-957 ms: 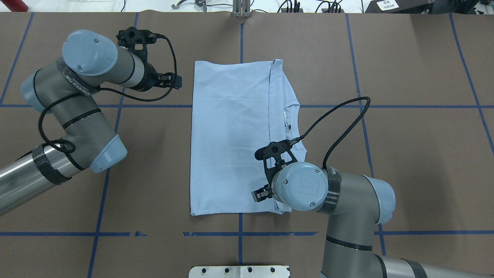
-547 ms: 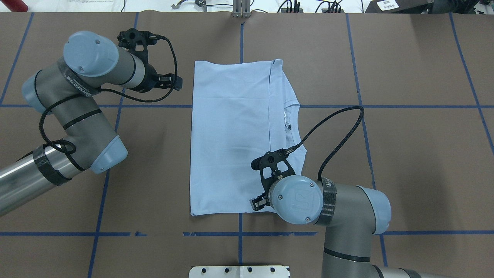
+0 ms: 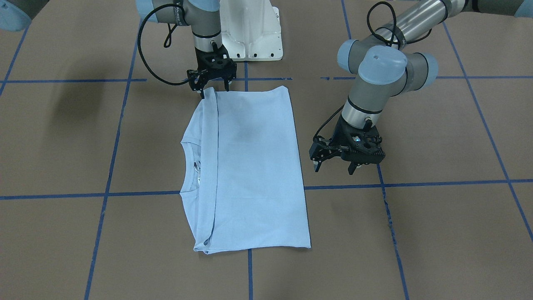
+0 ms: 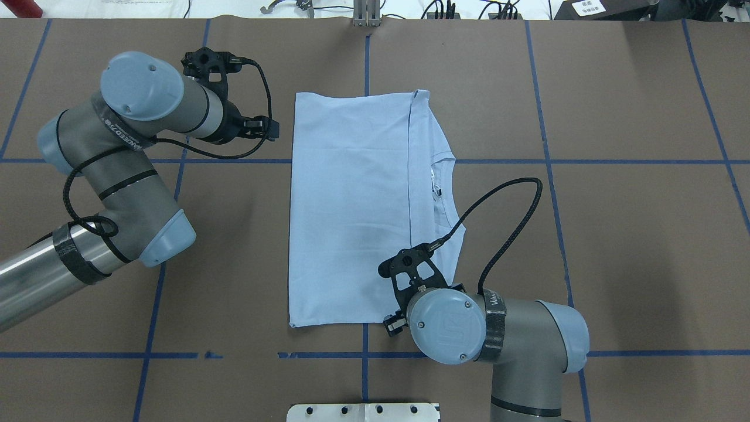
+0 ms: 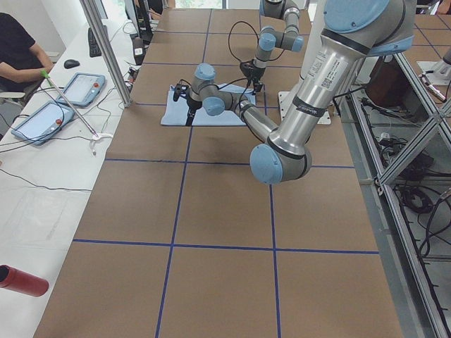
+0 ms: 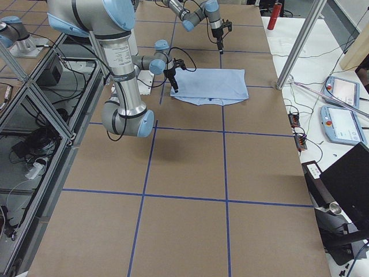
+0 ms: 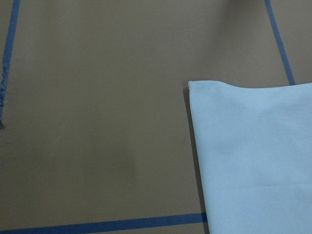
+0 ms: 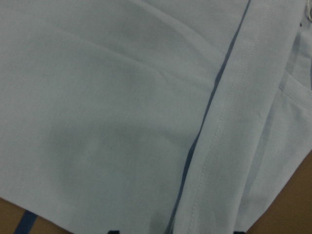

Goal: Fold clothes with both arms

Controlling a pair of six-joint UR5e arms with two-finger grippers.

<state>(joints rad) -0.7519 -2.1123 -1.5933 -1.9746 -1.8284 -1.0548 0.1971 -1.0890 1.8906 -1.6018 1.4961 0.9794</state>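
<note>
The light blue T-shirt (image 4: 351,205) lies flat in the table's middle, folded into a tall rectangle, with its collar and white tag (image 4: 436,187) showing on the overhead view's right. My right gripper (image 3: 214,89) hangs open over the shirt's corner nearest the robot, one finger (image 3: 202,92) at the folded hem; the right wrist view is filled with cloth (image 8: 122,97). My left gripper (image 3: 333,164) is open and empty, just beside the shirt's other long edge, off the cloth. In the left wrist view the shirt's far corner (image 7: 253,156) shows.
Brown table paper carries a grid of blue tape lines (image 4: 363,354). The white pedestal base (image 3: 250,29) stands at the robot's side. A person (image 5: 17,49) sits at a side table with tablets (image 5: 77,88). A red cylinder (image 5: 21,280) lies there too.
The right arm drew back toward the robot along the shirt, its gripper now at the near edge. The left gripper edged slightly toward the shirt. The shirt did not move.
</note>
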